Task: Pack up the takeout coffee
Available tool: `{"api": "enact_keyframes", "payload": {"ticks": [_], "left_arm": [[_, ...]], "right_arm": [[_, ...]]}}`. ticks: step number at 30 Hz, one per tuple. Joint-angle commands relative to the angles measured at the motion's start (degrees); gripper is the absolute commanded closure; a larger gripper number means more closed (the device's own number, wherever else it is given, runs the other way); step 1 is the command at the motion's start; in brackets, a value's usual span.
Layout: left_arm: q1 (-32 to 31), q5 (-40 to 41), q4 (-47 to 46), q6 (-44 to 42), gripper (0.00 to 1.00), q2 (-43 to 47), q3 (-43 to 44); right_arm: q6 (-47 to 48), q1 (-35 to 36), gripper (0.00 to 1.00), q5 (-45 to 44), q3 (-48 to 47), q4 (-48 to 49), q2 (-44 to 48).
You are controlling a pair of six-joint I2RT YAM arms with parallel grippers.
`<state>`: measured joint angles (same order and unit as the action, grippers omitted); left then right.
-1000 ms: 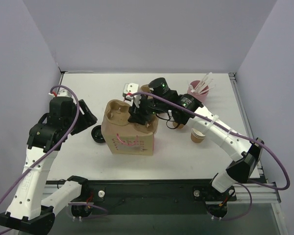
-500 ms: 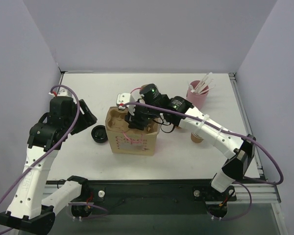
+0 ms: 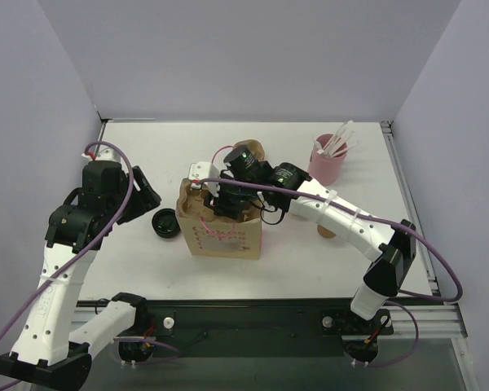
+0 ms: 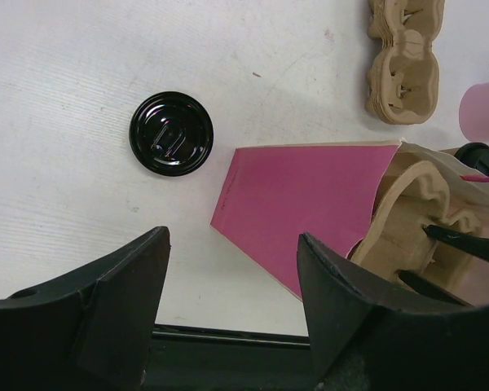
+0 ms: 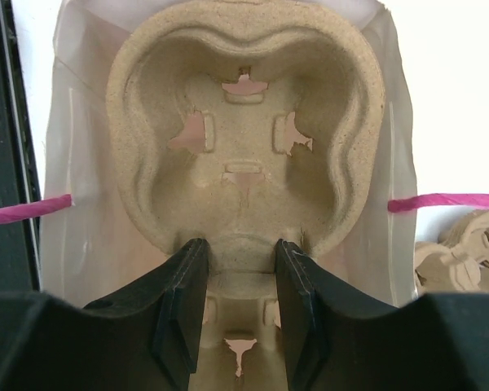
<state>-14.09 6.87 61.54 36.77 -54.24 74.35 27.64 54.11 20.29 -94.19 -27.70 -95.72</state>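
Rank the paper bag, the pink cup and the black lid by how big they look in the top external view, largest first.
1. paper bag, clearly the largest.
2. pink cup.
3. black lid, which looks clearly smaller than the cup. The cup stands upright and farther back.

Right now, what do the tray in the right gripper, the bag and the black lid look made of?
Two-cup tray, clamped in the right gripper: moulded pulp, matte, with a rough fibrous grain.
Paper bag: matte paper, probably kraft; flat pink side panel with sharp creases.
Black lid: likely plastic, given the glossy highlights and crisp moulded rings.
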Motion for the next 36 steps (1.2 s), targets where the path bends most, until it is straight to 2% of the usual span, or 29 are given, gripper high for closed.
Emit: {"api": "enact_keyframes", "payload": {"ticks": [1,13,19,23,26,36], "left_arm": [[0.20,0.51,0.42,-1.09,0.27,0.62,0.36],[-0.85,-0.37,-0.63,-2.58,0.26,-0.25,0.54],[-0.86,-6.69,-4.05,-3.20,0.26,0.09,-0.69],[-0.85,-15.03,-13.69,-2.77,0.27,5.44,-6.21],[-0.85,-15.92,-17.32,-2.06,0.28,8.09,-9.04],[-0.94,-17.68,-19.17,-3.02,0.29,6.16,-10.54]], "right_arm": [[1.89,0.56,0.80,-3.41,-1.78,-2.53,1.59],[2.42,0.82,0.79,-4.91,-3.98,-9.83,-0.25],[1.10,0.91,0.80,-5.97,-6.79,-9.91,-0.87],[0.49,0.91,0.80,-6.14,-7.76,-9.91,-1.13],[0.05,0.82,0.80,-5.97,-7.50,-9.91,-0.96],[-0.13,0.56,0.80,-5.70,-7.58,-9.91,-0.96]]}}
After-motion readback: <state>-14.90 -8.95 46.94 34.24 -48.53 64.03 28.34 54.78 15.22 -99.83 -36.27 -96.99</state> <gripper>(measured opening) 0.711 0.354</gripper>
